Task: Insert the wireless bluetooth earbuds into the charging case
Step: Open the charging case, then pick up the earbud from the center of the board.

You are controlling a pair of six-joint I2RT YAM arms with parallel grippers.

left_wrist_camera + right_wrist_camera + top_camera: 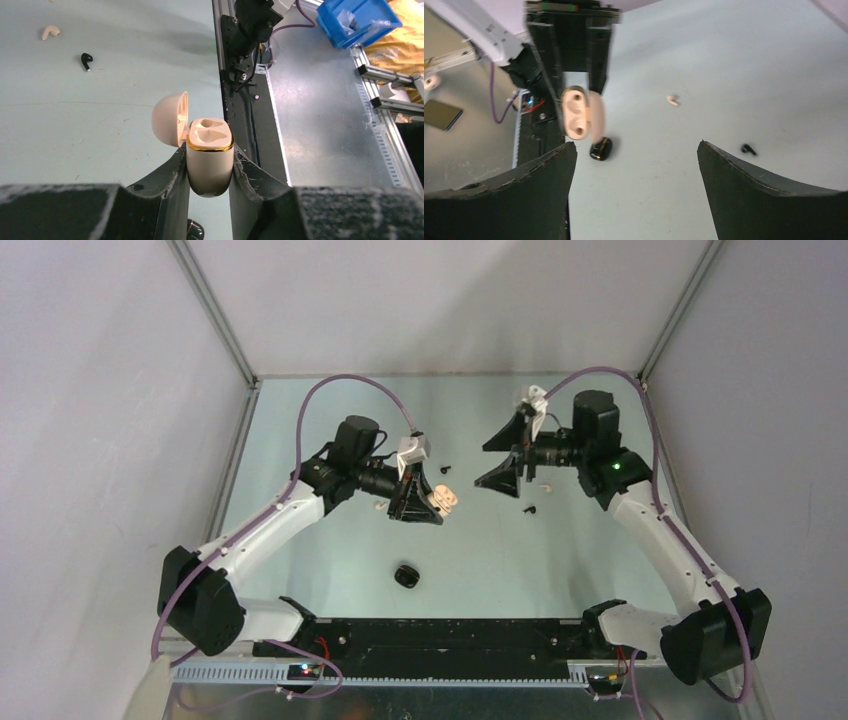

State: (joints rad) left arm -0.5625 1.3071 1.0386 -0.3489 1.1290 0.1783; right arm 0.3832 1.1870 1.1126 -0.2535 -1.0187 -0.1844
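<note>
Left gripper (210,152) is clamping the body of a cream-white, gold-rimmed pebble-shaped charging case (210,172) between both fingers, holding it above the pale green tabletop (480,560). The hinged lid (170,119) is standing open beside the two moulded sockets. Right gripper (635,146) is hovering opposite the case with its jaws spread wide, gripping nothing. A tiny cream-white stemmed earbud (50,32) and a black stemmed earbud (529,509) are lying loose on the table below the right gripper. A second black earbud (446,469) is lying between the grippers. A glossy black pebble-shaped case (406,576) is resting nearer the arm bases.
</note>
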